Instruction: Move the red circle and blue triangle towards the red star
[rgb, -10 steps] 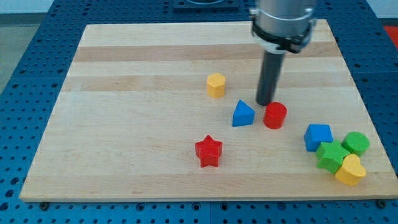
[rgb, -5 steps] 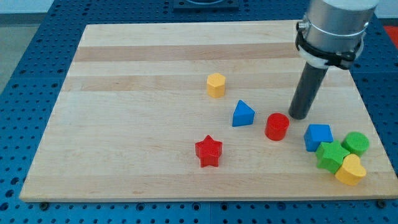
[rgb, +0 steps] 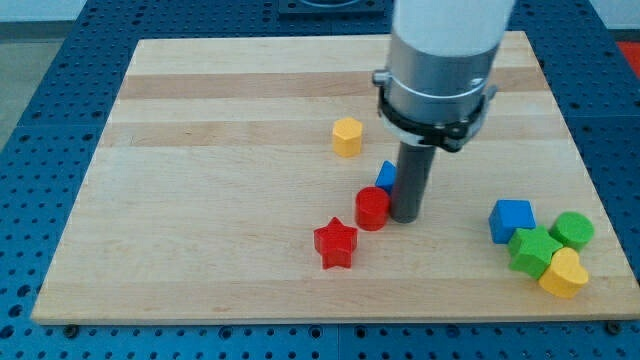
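Dark and straight, the rod carries no gripper to open or close; the tip (rgb: 405, 217) rests just to the view's right of the red circle (rgb: 372, 209), apparently touching it. Behind the rod peeks the blue triangle (rgb: 386, 176), mostly hidden. From the tip, the red star (rgb: 336, 243) lies toward the view's lower left, just beyond the circle. No containers are on the wooden board (rgb: 200, 200).

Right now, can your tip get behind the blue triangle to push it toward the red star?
Probably, with a small detour. My tip sits against the red circle's right side, in front of the blue triangle, which my rod partly hides. The board above and right of the triangle looks open, so circling round toward the red star seems feasible.
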